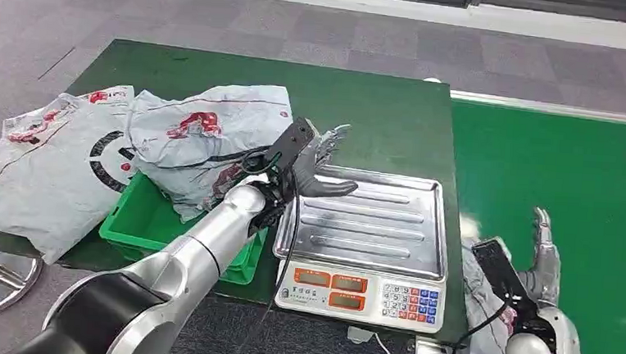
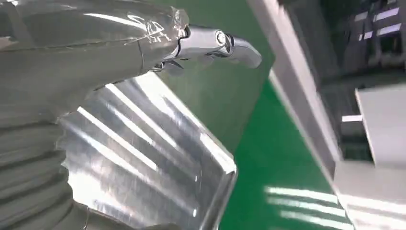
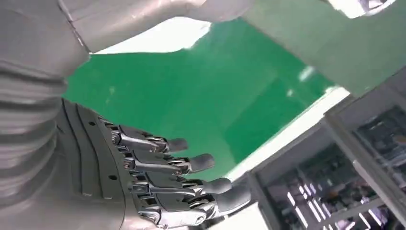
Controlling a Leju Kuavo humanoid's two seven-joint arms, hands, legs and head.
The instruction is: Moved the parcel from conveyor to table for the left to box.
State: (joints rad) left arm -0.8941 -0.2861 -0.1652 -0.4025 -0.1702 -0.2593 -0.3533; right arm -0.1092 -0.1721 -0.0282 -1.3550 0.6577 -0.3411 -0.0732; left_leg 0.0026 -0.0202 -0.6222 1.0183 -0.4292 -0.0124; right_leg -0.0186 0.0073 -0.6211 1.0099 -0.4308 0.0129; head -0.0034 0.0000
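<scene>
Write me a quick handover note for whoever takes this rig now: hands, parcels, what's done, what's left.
Left hand: open, holding nothing, over the scale tray's left edge.
Right hand: open, fingers spread, low beside the green conveyor.
Parcels: one grey bag lies across the green box, another on the table left of it.
Done: one grey parcel lies on the visible belt, none on the tray.
Left: cannot tell whether more will arrive.

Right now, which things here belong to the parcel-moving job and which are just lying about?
Job: green conveyor; table; grey parcels; green crate; left hand; right hand, both holding nothing.

Also for the job: electronic scale, its steel tray bare.
</scene>
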